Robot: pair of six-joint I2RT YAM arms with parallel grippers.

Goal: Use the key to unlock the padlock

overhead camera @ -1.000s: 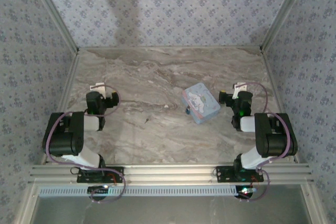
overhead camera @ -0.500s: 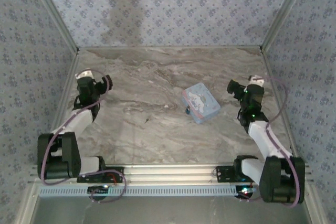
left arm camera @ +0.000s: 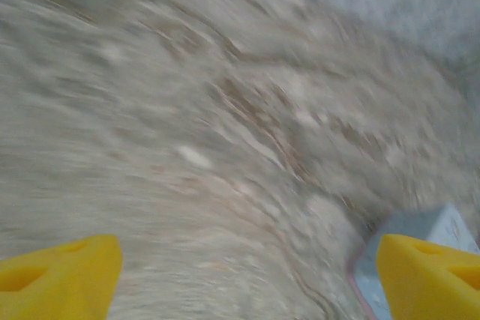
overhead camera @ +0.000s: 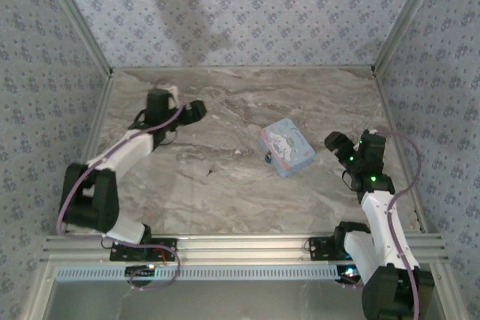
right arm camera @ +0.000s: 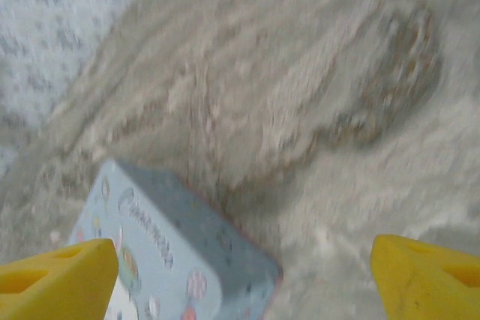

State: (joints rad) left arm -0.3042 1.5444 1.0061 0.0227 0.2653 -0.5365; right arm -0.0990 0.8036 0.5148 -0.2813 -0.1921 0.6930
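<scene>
Opening reach, I'd judge: nothing is grasped yet. On the marble counter [overhead camera: 225, 192] a light blue tin [overhead camera: 289, 148] sits centre-right. The left end effector [overhead camera: 196, 109] and right end effector [overhead camera: 334, 142] hover spread wide, empty. The tiny padlock [overhead camera: 268, 159] lies just beside the tin's near-left edge. Next: find the key, too small to make out.

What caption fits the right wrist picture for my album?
Yellow fingers spread wide, facing a light blue cartoon tin on the marble table.

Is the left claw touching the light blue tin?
Apart. The top external view shows a wide stretch of bare table between the left claw and the tin.
</scene>
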